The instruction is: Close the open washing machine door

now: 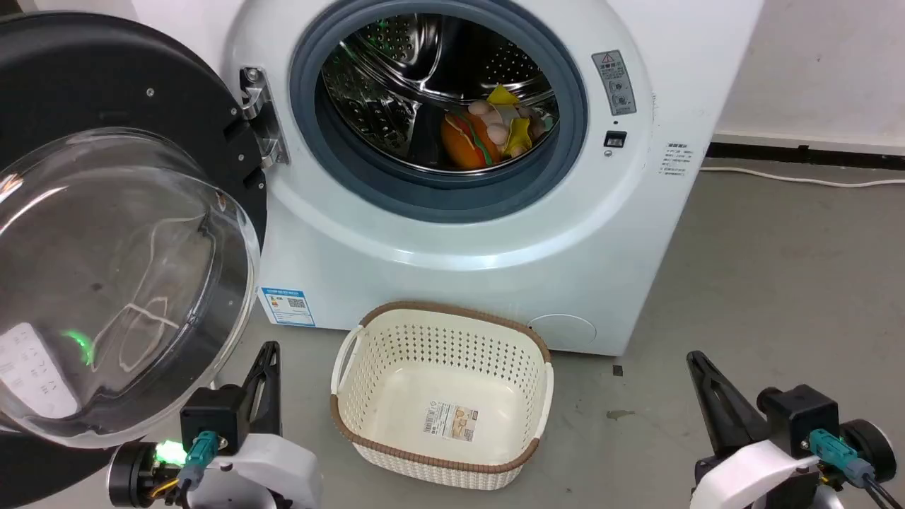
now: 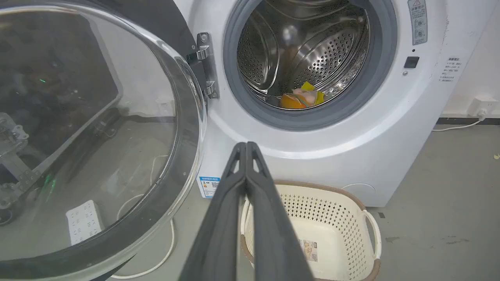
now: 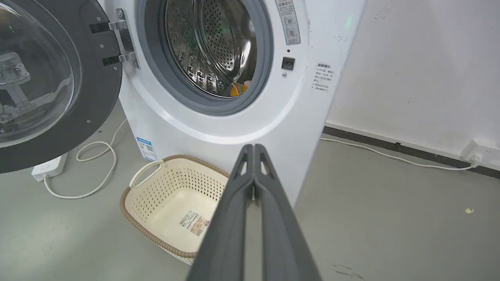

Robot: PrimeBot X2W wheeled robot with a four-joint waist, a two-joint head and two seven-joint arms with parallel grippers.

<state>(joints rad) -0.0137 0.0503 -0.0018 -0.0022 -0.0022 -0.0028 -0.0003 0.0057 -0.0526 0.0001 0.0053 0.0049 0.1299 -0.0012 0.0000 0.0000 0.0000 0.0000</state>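
Washing machine door (image 1: 106,212) stands swung wide open at the left. It hangs from a metal hinge (image 1: 261,116) on the left side of the washing machine (image 1: 495,247), with the glass bowl bulging toward the near side.

Head view, looking down:
- Drum holds an orange burger-shaped toy (image 1: 466,141) with some yellow and pale pieces beside it.
- Cream basket (image 1: 438,309) sits on the floor against the machine front, between the two grippers.

Right wrist view:
- The toy is a mere orange sliver at the drum lip.
- A white power strip (image 3: 49,168) lies on the floor under the door, with its looped cable (image 3: 97,187) seen direct. The head and left wrist views get the strip through the door glass.
- A wall socket (image 3: 478,154) is at the far right.

Left gripper (image 1: 271,346): fingers pressed together, holding nothing. It is low and near, just right of the door's lower rim and apart from it. In its own wrist view the door takes the left half, and the fingers point at the white front below the drum opening.

Right gripper (image 1: 693,355): fingers likewise together and empty. It is low at the right, well apart from the door, with the basket and machine front between them.
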